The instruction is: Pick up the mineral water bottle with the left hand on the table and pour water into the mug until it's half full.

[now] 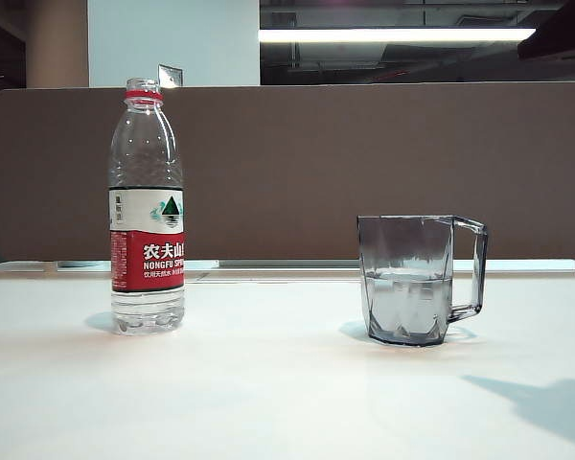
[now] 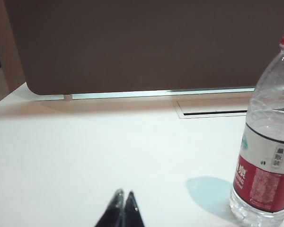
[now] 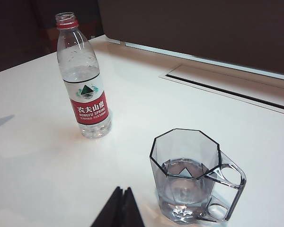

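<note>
Standing on the white counter (image 1: 287,402), the uncapped mineral water bottle (image 2: 267,142) rises near the empty, shut left claw (image 2: 123,195), the water-holding mug (image 3: 191,175) just beside the empty, shut right claw (image 3: 122,191).

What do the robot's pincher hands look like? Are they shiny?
Only the fingertips show. The left gripper ends in two thin, black, slightly glossy fingers that taper to points, pressed together like a closed beak. The right gripper looks the same: two dark, flat, pointed fingers, more matte. No cables, markings or arm bodies are in view; the exterior view shows only the right gripper's dark tip in the top-right corner and a shadow on the table.
</note>
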